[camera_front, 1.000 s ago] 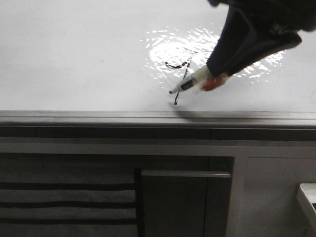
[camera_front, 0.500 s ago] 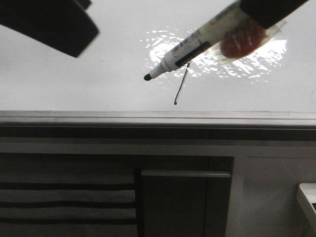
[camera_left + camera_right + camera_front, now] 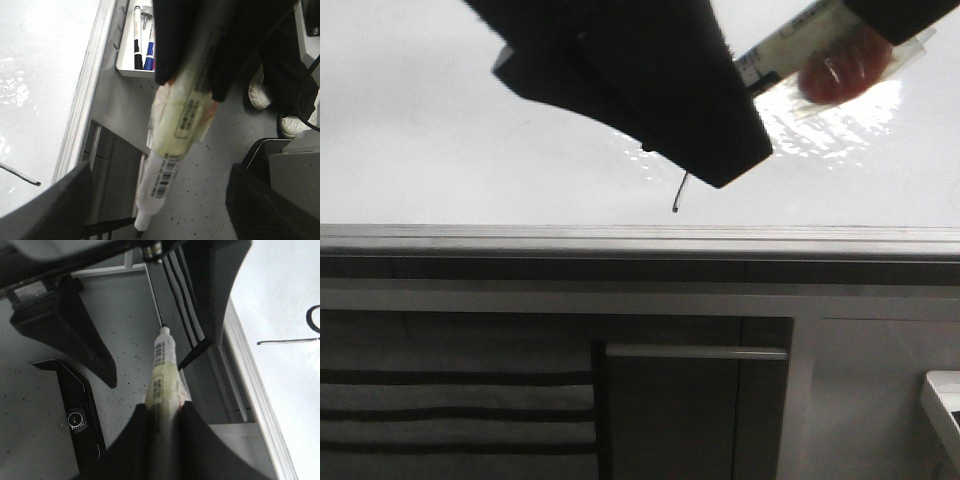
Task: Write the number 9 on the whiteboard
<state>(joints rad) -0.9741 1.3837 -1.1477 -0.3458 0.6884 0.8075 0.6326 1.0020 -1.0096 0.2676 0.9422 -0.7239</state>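
Note:
The whiteboard fills the upper front view, with a grey edge strip along its near side. Of the number 9, only the slanted tail shows there; my left gripper covers the loop. The right wrist view shows the tail and part of the loop. My right gripper is shut on a white marker with red tape, held above the board. In the left wrist view my left gripper is open, and the marker hangs between its spread fingers without touching them. The right gripper clamps the marker's body.
A dark cabinet with a handle stands below the board's edge. A white tray corner sits at the lower right. A tray with spare pens hangs off the board's edge. A person's white shoes stand on the floor.
My left gripper has swung in from the upper left and now covers the 9's loop. My right gripper has lifted the marker off the board, up and to the right.

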